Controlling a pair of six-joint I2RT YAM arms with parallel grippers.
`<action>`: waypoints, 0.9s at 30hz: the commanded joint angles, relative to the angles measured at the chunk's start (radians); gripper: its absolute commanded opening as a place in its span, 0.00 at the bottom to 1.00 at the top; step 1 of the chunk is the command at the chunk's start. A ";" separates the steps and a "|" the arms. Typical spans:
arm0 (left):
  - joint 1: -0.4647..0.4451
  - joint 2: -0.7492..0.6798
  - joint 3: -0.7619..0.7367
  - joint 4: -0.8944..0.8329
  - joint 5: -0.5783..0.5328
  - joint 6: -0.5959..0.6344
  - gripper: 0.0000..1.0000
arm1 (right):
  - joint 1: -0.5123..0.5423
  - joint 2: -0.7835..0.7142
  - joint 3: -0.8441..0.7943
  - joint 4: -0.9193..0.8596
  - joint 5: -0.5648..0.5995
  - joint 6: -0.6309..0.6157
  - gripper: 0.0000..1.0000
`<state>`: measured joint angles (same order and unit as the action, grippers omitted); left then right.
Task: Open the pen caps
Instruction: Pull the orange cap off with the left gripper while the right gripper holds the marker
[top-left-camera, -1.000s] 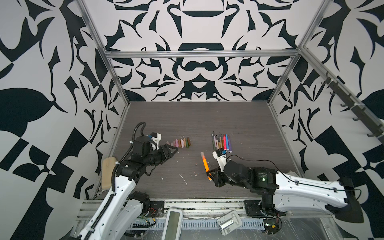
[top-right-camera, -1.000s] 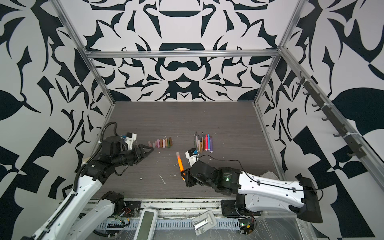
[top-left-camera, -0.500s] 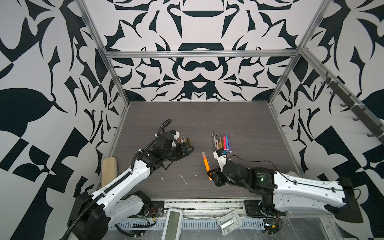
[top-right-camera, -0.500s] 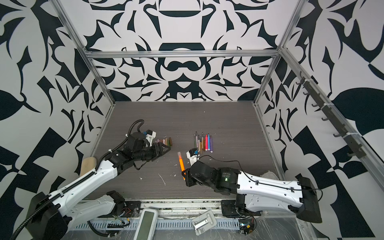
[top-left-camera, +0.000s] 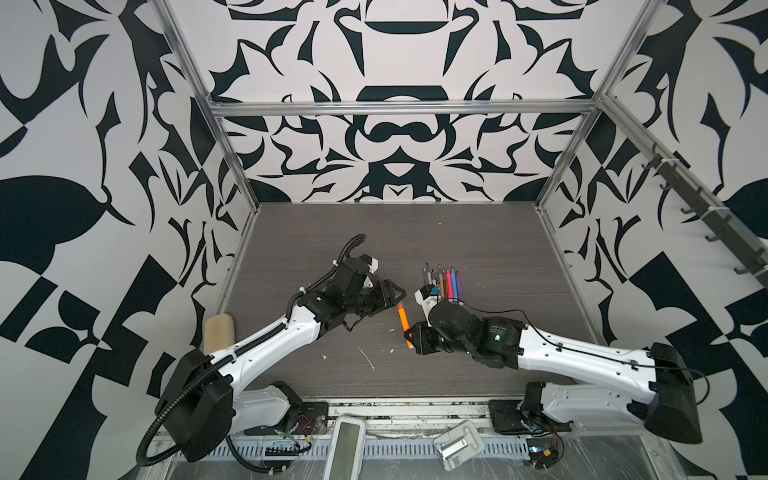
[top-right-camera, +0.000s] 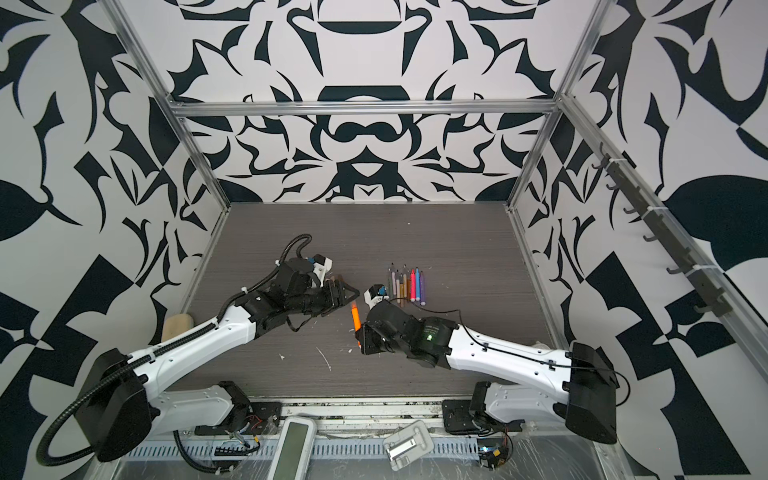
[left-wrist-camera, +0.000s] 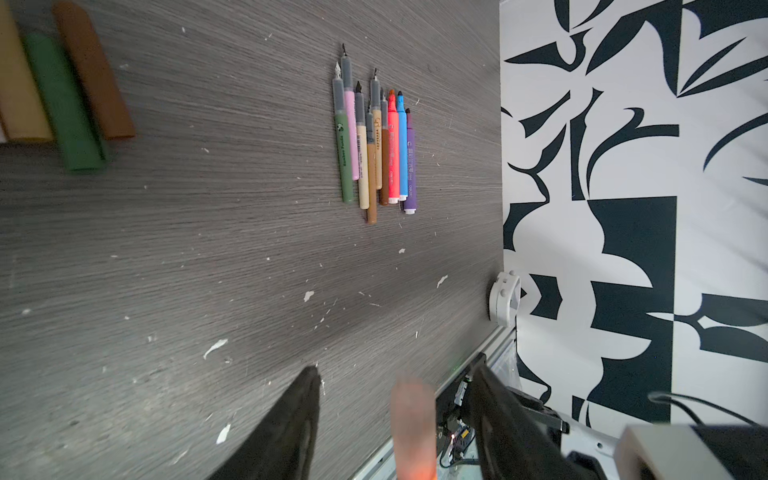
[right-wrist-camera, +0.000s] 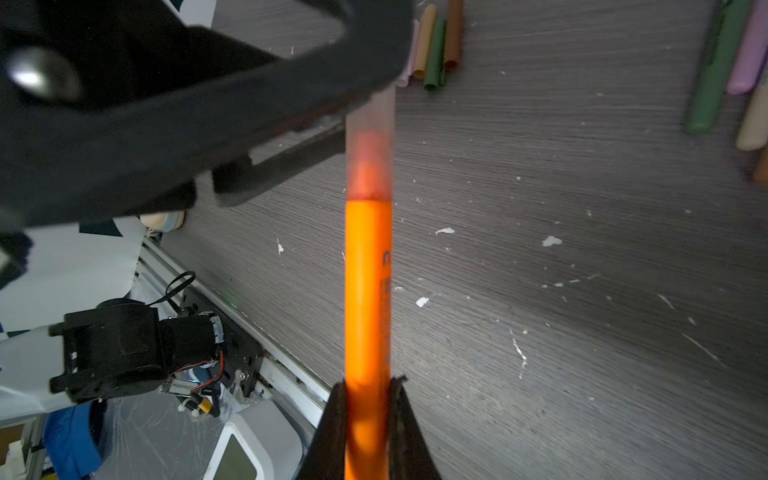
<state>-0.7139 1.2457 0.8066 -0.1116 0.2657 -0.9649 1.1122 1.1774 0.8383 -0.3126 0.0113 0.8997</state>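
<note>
**A:** What lies around the 2 arms?

**B:** A dark wood-grain table (top-left-camera: 478, 249) flecked with white scraps (top-left-camera: 366, 359). Toward the far side, a row of pens (left-wrist-camera: 374, 145) lies side by side, touching, with their tips bare. I count 9. The loose caps (left-wrist-camera: 62, 91) are well apart from that row: tan, green and brown, packed together. A tan foam block (top-left-camera: 219, 334) sits at the table's left edge.

**A:** Does anything block the view?

**B:** In both top views the left arm (top-left-camera: 270, 336) stands in front of the loose caps and hides most of them. The right arm's wrist covers the near ends of some pens in the row.

**A:** Where is the pen being worked on?

**B:** The orange pen (right-wrist-camera: 368, 291) is held at a tilt between the 2 arms. The right gripper (right-wrist-camera: 368, 382) clamps its lower barrel, 1 finger tight on each side. A pale see-through cap (right-wrist-camera: 369, 145) sits on the pen's other end, which points toward the left gripper (left-wrist-camera: 395, 369).

**A:** And that gripper's jaws?

**B:** They are spread apart. In the left wrist view the blurred cap stands between the 2 fingers (left-wrist-camera: 291, 424), with table showing on either side of it. In the right wrist view 1 finger crosses over the cap's tip, so I cannot tell whether it touches there.
</note>
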 joint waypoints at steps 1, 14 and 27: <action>-0.004 0.008 0.029 0.029 -0.008 -0.005 0.58 | -0.002 -0.010 0.046 0.035 -0.020 -0.033 0.00; -0.004 0.014 0.031 0.051 0.045 -0.008 0.00 | -0.004 -0.034 0.049 0.019 0.006 -0.045 0.00; -0.006 -0.011 0.027 0.053 0.066 -0.014 0.14 | -0.025 -0.052 0.060 0.003 -0.004 -0.051 0.00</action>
<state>-0.7158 1.2514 0.8154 -0.0635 0.3229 -0.9894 1.0927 1.1358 0.8501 -0.3256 -0.0055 0.8627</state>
